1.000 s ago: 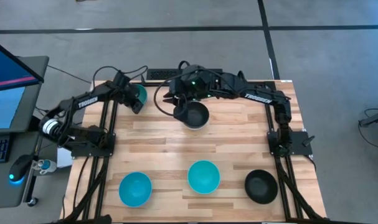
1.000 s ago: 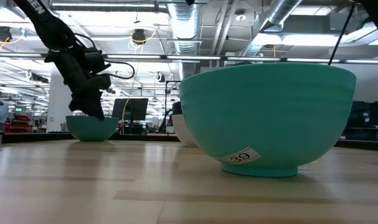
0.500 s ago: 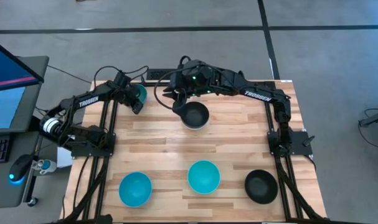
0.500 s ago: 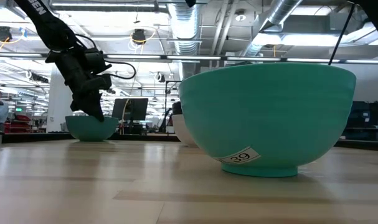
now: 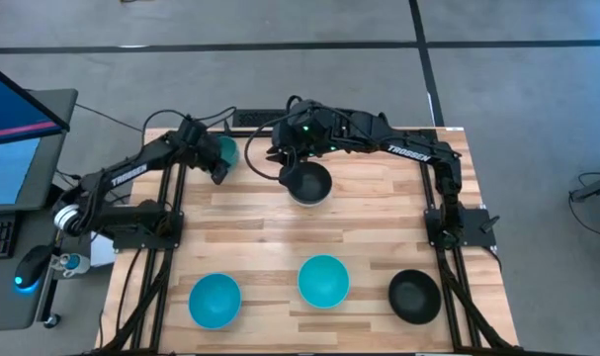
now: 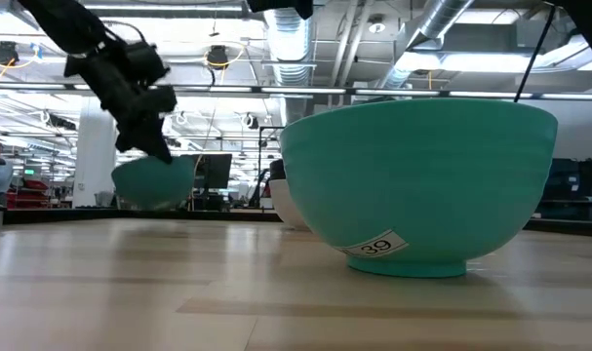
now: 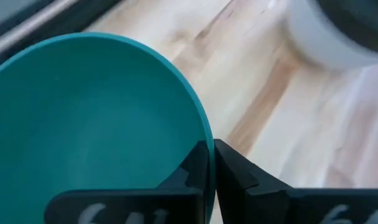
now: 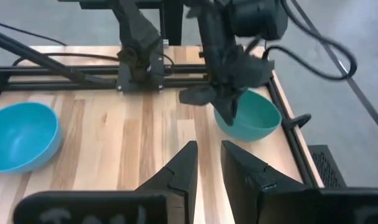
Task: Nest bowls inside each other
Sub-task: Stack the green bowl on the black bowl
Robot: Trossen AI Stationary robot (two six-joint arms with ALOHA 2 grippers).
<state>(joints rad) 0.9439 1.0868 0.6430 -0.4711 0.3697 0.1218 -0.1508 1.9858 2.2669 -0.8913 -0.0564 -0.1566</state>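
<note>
Table (image 5: 250,222): wooden, holding every bowl but the lifted teal one.
Right gripper (image 5: 280,158): above the black bowl (image 5: 308,183) nested in the white one mid-table; grip unclear.
Left gripper (image 7: 211,163): clenched on the teal bowl's (image 7: 95,118) rim, lifted clear of the table's back-left corner.

Bare surface (image 5: 250,213) lies open in front of the left claw (image 5: 218,170), out to the front row of bowls. Just beside it, toward the middle, the right claw (image 5: 280,158) and the stacked bowls (image 5: 309,184) block the way.
</note>
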